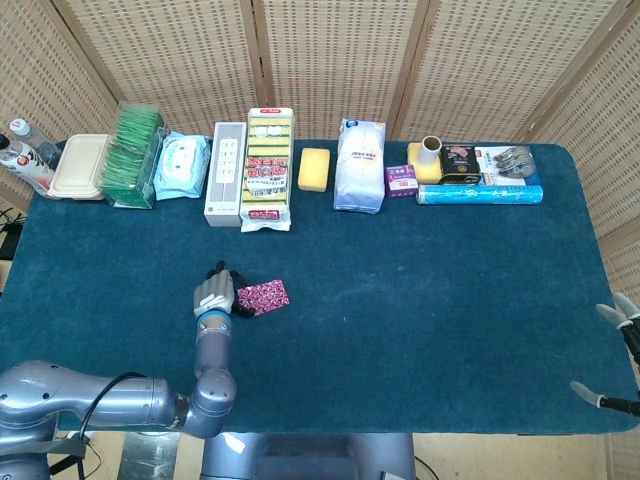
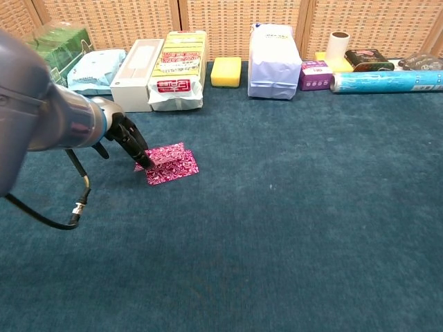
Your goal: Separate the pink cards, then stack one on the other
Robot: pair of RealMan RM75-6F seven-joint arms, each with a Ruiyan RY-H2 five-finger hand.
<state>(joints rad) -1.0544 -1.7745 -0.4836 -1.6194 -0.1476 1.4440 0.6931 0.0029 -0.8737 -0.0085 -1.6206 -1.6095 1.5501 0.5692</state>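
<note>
Blue felt table (image 1: 420,300) before wicker screens. Pink cards (image 2: 171,162) stacked left of centre, upper one overlapping the lower, pinched at the left edge by left hand (image 2: 124,135). Right hand (image 1: 615,345) at the table's right edge, fingers spread, holding nothing. Packages lined along the far edge.

Probably a lab: blue-clothed table (image 1: 420,300), wicker screens (image 1: 330,60), staged row of groceries (image 1: 360,165).

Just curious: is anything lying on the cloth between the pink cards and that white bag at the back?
No. In both views only bare blue cloth lies between the pink cards and the white bag.
</note>
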